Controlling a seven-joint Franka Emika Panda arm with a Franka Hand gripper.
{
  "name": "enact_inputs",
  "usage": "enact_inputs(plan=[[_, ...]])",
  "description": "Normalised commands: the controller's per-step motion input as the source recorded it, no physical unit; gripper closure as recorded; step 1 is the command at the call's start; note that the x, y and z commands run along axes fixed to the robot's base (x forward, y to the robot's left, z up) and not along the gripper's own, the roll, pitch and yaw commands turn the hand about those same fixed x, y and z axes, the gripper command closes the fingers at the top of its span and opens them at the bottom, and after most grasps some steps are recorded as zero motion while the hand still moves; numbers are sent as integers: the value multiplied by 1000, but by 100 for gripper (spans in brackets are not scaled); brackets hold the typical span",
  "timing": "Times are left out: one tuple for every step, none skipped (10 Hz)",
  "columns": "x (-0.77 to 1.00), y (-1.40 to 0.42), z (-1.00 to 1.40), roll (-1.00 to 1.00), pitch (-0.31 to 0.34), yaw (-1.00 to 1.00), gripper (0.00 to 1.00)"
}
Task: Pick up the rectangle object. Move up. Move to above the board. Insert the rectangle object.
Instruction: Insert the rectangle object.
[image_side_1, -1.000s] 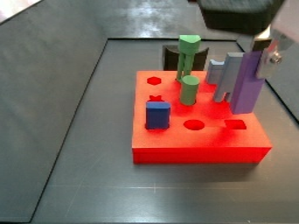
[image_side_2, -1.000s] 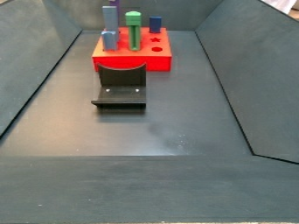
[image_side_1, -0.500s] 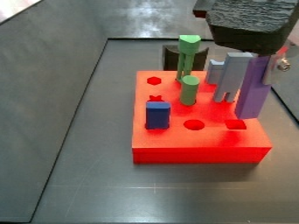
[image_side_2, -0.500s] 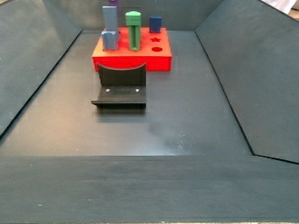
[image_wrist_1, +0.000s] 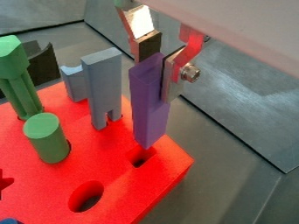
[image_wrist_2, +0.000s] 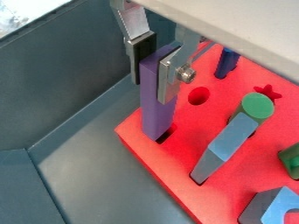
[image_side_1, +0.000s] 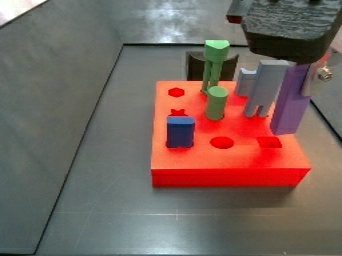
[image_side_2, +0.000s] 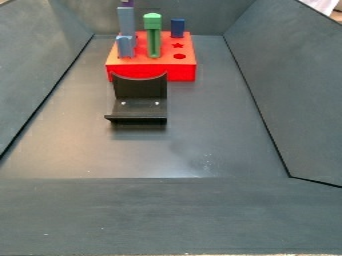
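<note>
Left of the gripper (image_wrist_1: 162, 54) stands a grey-blue block (image_wrist_1: 103, 87). The gripper grips the rectangle object (image_wrist_1: 152, 101) near its top, upright, with its foot still above the board, not yet in the rectangular hole.

Dark grey floor (image_side_2: 187, 140) enclosed by sloping grey walls (image_side_2: 40, 50), evenly lit.
</note>
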Motion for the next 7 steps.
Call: enact_inputs(plan=[[0,0,0,23,0,0,100],[-54,-23,-180,90,0,0,100],[-20,-43,-109,20,-21,0,100],[-14,-6,-131,0,-50,0,100],[-11,-17,-197,26,-57,0,100],[0,-60,-180,43,-36,0,100],[-34,-49,-229,41,-71,0,100]])
